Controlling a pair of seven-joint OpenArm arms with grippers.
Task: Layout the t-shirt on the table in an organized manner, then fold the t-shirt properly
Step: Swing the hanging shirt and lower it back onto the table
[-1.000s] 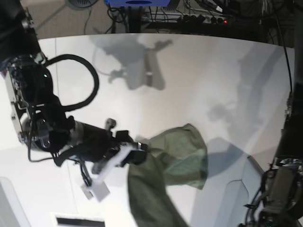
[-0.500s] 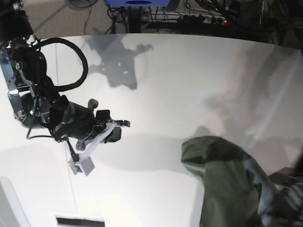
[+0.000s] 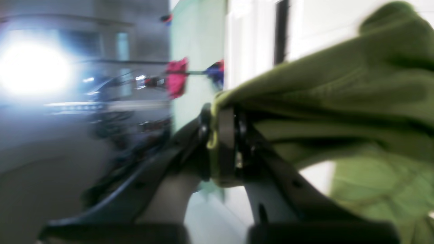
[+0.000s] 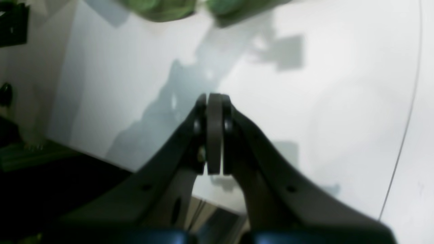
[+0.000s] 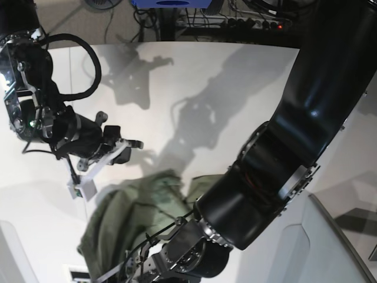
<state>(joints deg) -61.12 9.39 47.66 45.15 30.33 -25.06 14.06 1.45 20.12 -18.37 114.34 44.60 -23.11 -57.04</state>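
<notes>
Swung back across the worktop, your left pincer pinches a fold of limp, light t-shirt; right pincer closed, empty: regrip hem or shoulders.

Olive-green t-shirt bunched and crumpled in loose folds, lying low at the near part of the white matte worktop, one edge of the cloth pinched in the closed left tool, white worktop with curved far edge
</notes>
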